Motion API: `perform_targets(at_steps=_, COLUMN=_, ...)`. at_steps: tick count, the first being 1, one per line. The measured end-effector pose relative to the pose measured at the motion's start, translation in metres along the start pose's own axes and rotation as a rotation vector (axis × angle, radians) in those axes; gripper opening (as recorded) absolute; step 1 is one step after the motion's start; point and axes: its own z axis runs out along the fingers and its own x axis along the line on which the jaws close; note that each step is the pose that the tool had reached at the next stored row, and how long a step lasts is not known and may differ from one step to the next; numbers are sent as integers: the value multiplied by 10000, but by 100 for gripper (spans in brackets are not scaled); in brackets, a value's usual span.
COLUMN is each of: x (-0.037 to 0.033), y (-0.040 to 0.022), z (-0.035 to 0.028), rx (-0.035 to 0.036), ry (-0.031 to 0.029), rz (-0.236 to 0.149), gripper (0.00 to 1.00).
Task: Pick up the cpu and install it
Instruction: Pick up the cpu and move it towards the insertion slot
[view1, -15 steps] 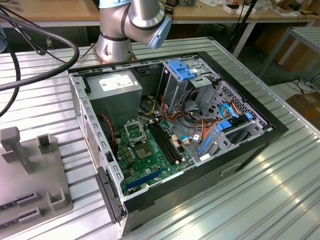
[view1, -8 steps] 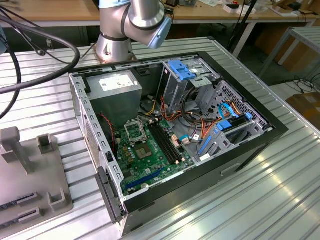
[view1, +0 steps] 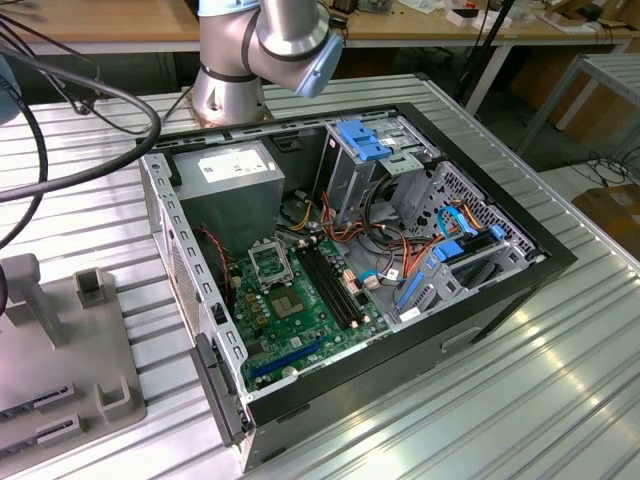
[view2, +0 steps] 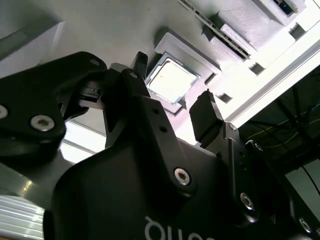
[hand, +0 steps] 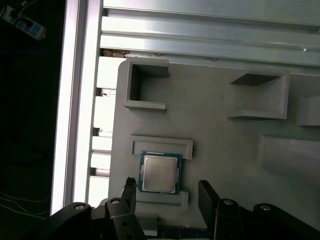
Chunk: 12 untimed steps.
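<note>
First wrist view — cpu (hand: 160, 173) lies flat, metal face up — hand (hand: 167, 186) wide, empty.

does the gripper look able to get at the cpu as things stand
Probably yes: in the first wrist view the gripper is open, the cpu shows between its fingers, lying face up in the grey holder with nothing over it.

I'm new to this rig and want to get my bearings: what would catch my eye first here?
An open computer case with a green circuit board lies on the ribbed metal table in the exterior view. In the first wrist view, the cpu sits in a grey fixture, with the open gripper straddling it.
</note>
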Motion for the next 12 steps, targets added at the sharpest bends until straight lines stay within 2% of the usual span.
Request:
perform_targets(at_steps=4, x=42, y=12, z=11, rx=1, ry=-2, rz=1, gripper=62)
perform_targets(at_steps=12, x=42, y=12, z=11, rx=0, ry=-3, rz=8, gripper=62)
